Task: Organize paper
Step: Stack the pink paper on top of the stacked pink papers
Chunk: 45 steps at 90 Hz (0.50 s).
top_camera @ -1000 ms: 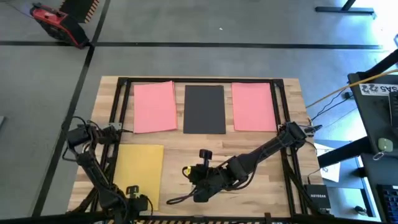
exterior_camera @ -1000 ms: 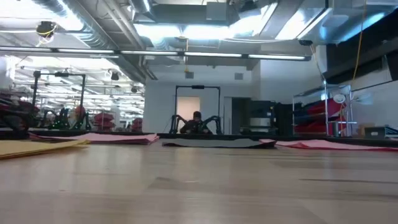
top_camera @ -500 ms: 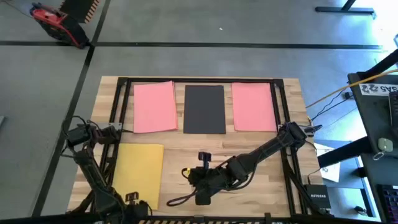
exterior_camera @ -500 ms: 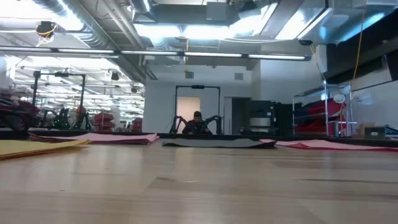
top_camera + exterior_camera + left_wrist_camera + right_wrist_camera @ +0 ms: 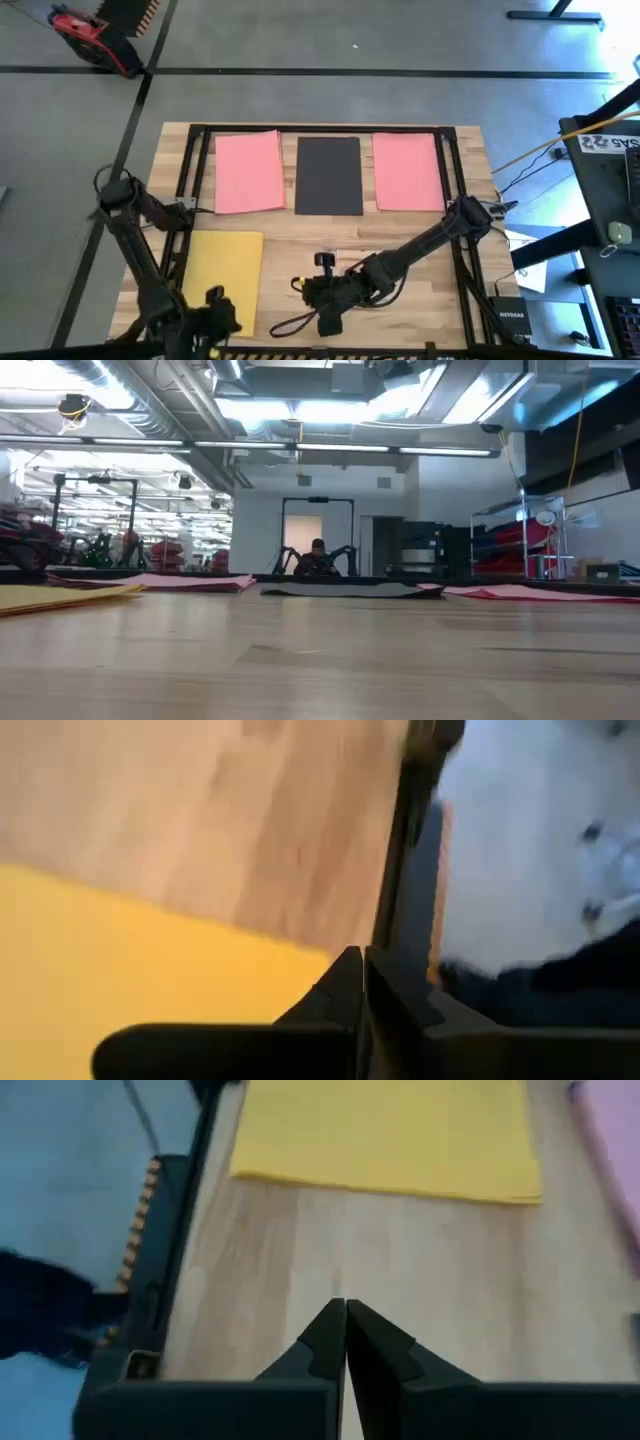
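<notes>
Four sheets of paper lie flat on the wooden table. Along the far side are a pink sheet (image 5: 248,172), a black sheet (image 5: 329,175) and a second pink sheet (image 5: 408,171). A yellow sheet (image 5: 223,275) lies at the near left and also shows in both wrist views (image 5: 110,960) (image 5: 390,1130). My left gripper (image 5: 216,308) (image 5: 362,958) is shut, over the near edge by the yellow sheet. My right gripper (image 5: 308,290) (image 5: 345,1308) is shut, low over bare wood in the near middle, pointing toward the yellow sheet. Neither gripper shows in the low view.
A black frame rail (image 5: 190,170) runs along the table's left, far and right sides. A loose cable (image 5: 290,325) trails near my right gripper. Bare wood (image 5: 400,320) lies at the near right. A red tool (image 5: 85,35) sits on the floor beyond the table.
My right gripper has drawn a little toward the table's near edge, staying shut. My left arm's elbow has swung out toward the table's left and far side, while its gripper stays by the yellow sheet's near end. The sheets have not moved.
</notes>
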Motion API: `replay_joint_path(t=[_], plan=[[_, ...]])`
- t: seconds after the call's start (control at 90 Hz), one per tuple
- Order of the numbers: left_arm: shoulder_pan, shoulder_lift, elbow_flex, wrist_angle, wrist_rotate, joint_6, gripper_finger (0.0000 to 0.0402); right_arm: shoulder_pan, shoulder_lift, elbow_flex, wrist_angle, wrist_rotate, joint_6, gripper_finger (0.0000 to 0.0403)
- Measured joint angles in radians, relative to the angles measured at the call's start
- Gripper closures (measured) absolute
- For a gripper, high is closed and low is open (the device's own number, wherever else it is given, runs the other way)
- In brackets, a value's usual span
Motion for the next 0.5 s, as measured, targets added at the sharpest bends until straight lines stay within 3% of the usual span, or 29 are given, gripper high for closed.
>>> replay_joint_path(t=[0.122, 0.267, 0.5], plan=[[0.051, -0.127, -0.15, 0.176, -0.058, 0.099, 0.0402, -0.001, -0.016, -0.067, 0.084, -0.028, 0.0, 0.0403], [0.147, -0.27, -0.344, 0.404, -0.057, 0.241, 0.0402, -0.024, -0.05, -0.169, 0.248, -0.077, -0.008, 0.0403], [0.367, -0.466, -0.604, 0.642, 0.14, 0.421, 0.0402, -0.124, -0.166, -0.437, 0.565, -0.147, -0.005, 0.0403]])
